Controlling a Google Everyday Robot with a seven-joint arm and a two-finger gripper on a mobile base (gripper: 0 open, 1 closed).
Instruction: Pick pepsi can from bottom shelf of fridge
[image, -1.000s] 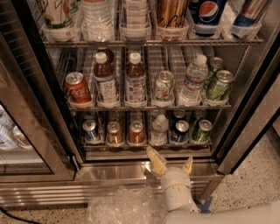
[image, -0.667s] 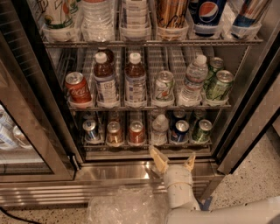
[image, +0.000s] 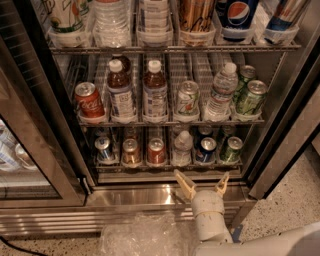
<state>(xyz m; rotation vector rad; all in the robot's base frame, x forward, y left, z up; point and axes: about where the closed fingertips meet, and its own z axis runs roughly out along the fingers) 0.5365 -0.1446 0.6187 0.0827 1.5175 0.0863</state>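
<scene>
The fridge (image: 45, 130) stands open with several wire racks. On the bottom shelf (image: 165, 165) a row of small cans sits in clear lanes. The pepsi can (image: 205, 150), dark navy with a silver top, is second from the right, between a small water bottle (image: 182, 148) and a green can (image: 231, 149). A paler blue can (image: 104, 149), a copper can (image: 131, 152) and a red can (image: 156, 151) stand to the left. My gripper (image: 201, 181) is open, fingers pointing level toward the fridge, just below and in front of the pepsi can, outside the shelf, touching nothing.
The middle rack holds a Coca-Cola can (image: 89, 101), brown tea bottles (image: 120, 91), a water bottle (image: 220, 93) and green cans (image: 251, 97). The glass door (image: 25, 150) at left is shut. A steel sill (image: 135, 196) runs below the shelf. Crumpled clear plastic (image: 145, 237) lies to the left of my arm.
My gripper has moved slightly to the right. The cans have not moved.
</scene>
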